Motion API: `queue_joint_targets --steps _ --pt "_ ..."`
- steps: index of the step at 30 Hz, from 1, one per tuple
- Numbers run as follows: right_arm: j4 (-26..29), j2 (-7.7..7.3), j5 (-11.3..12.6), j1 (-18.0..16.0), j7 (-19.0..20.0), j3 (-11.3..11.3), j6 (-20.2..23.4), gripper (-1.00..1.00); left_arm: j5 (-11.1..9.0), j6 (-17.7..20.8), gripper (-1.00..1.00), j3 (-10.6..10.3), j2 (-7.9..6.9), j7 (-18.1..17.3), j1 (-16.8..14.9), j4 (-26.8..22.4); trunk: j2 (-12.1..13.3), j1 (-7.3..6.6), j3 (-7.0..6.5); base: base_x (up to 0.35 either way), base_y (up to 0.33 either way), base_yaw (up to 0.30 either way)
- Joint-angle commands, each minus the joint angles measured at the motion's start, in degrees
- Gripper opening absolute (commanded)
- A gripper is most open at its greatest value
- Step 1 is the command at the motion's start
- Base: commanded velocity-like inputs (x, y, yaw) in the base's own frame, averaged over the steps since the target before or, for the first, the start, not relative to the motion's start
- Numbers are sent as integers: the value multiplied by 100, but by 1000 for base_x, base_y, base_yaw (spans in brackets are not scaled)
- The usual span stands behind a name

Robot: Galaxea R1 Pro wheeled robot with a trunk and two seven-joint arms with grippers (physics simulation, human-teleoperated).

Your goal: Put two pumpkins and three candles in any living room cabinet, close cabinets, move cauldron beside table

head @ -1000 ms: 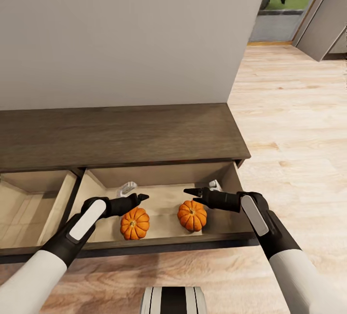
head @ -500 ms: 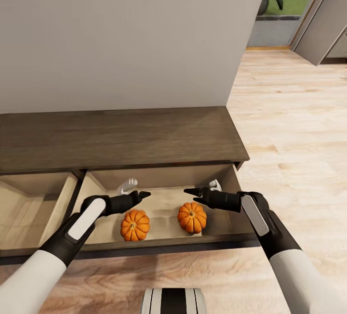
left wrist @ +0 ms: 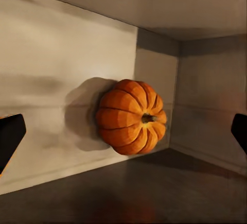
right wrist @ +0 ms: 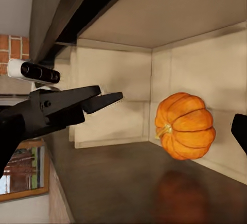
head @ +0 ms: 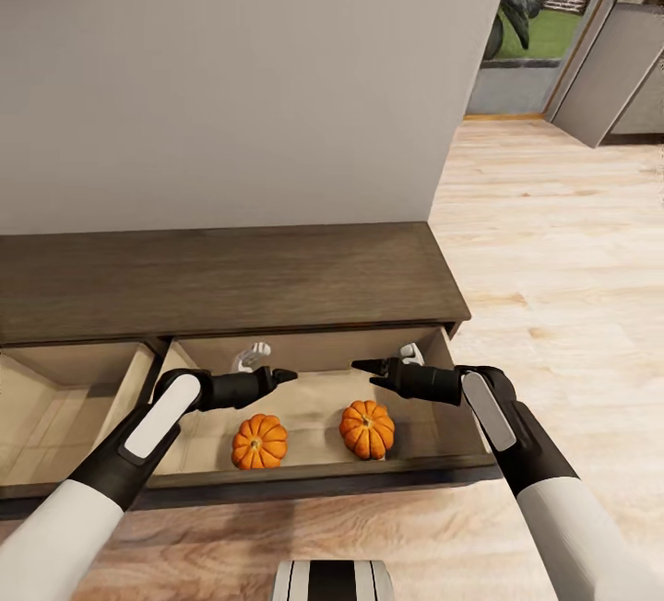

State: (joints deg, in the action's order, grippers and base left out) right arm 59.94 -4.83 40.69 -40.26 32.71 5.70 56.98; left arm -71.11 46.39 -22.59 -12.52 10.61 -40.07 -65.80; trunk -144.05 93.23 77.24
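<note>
Nearest the robot is the front panel of the open drawer (head: 304, 479), a dark strip across the low brown cabinet (head: 221, 278), and everything else is placed from that drawer. Just behind the panel, on the tan drawer floor, sit both pumpkins: the left pumpkin (head: 259, 441) and the right pumpkin (head: 367, 429), apart from each other, stems up, neither touched by anything. Above them, over the drawer's middle, the two arms reach in from either side. The left gripper (head: 277, 377) hovers above the left pumpkin; the left wrist view looks across at the right pumpkin (left wrist: 131, 117) with finger tips at both frame edges, so the jaws stand spread wide and empty. The right gripper (head: 364, 367) hangs above the right pumpkin; its wrist view shows the left pumpkin (right wrist: 185, 126) and one finger at the frame edge, which reads as spread too, holding nothing. Likely both were let go here so the fruit rests well inside, clear of the front when pushed shut. The two pale objects seen against the drawer's back are the grippers' cameras. A second drawer (head: 55, 407) beside it stands open. Beyond, the cabinet top, then the grey wall (head: 231, 76).
</note>
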Motion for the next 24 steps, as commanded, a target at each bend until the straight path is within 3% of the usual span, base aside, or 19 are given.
queue_joint_targets --steps 1,4,7,18,24 --pt "0 0 -2 0 3 1 6 100 -138 248 100 0 -3 1 0 -53 2 -2 -23 0 0 0" --pt "0 -4 14 0 4 1 21 100 -369 623 100 7 -9 2 -1 -91 6 -10 -89 0 0 0" --pt "-3 -14 51 0 3 1 29 100 -446 740 100 9 -12 2 1 -98 10 -18 -156 0 0 0" --pt "0 -26 70 0 8 1 41 100 -479 783 100 22 -17 2 2 -84 24 -46 -399 0 0 0" --pt "-23 -27 50 4 4 1 41 100 -483 786 100 59 -99 2 -1 -91 32 -61 -532 -2 0 0"
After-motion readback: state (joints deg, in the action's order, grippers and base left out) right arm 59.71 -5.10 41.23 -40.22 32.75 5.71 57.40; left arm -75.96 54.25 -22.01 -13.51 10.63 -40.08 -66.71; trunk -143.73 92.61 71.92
